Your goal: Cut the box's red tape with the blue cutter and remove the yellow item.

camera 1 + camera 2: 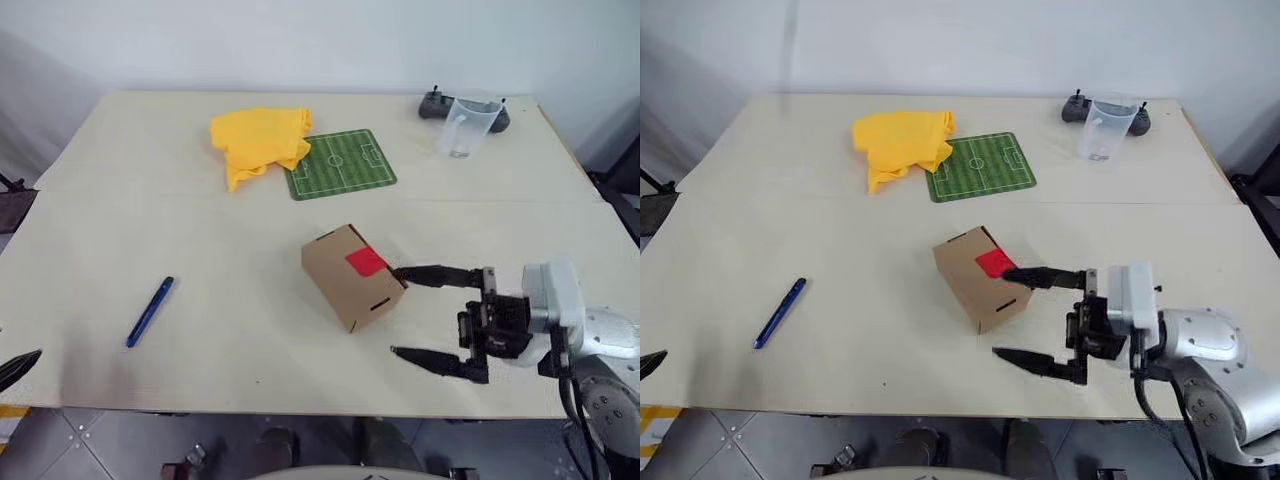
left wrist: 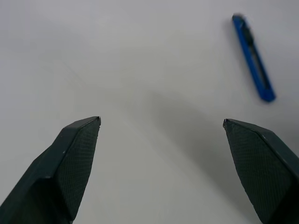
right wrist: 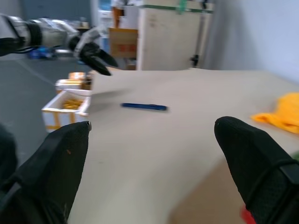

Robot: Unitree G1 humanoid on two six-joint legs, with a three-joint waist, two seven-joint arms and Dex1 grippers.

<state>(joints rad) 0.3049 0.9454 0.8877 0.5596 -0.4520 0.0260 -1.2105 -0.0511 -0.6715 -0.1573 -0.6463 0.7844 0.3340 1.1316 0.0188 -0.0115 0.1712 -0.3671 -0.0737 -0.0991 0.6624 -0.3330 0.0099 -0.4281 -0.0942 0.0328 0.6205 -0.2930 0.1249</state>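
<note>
The brown box (image 1: pixel 345 283) lies tilted near the table's middle, its red tape (image 1: pixel 366 262) on the upper right face. My right gripper (image 1: pixel 395 311) is open just right of the box; its upper finger reaches toward the tape and nothing is between the fingers. The blue cutter (image 1: pixel 150 311) lies flat at the front left of the table, and it also appears in the left wrist view (image 2: pixel 254 58). My left gripper (image 2: pixel 161 122) hangs open and empty off the table's left front corner, apart from the cutter. The yellow item is in plain view.
A crumpled yellow cloth (image 1: pixel 258 142) and a green football-pitch mat (image 1: pixel 340 163) lie at the back. A clear plastic cup (image 1: pixel 468 125) stands in front of a black controller (image 1: pixel 436 105) at the back right. The table's front edge (image 1: pixel 300 408) is close to both grippers.
</note>
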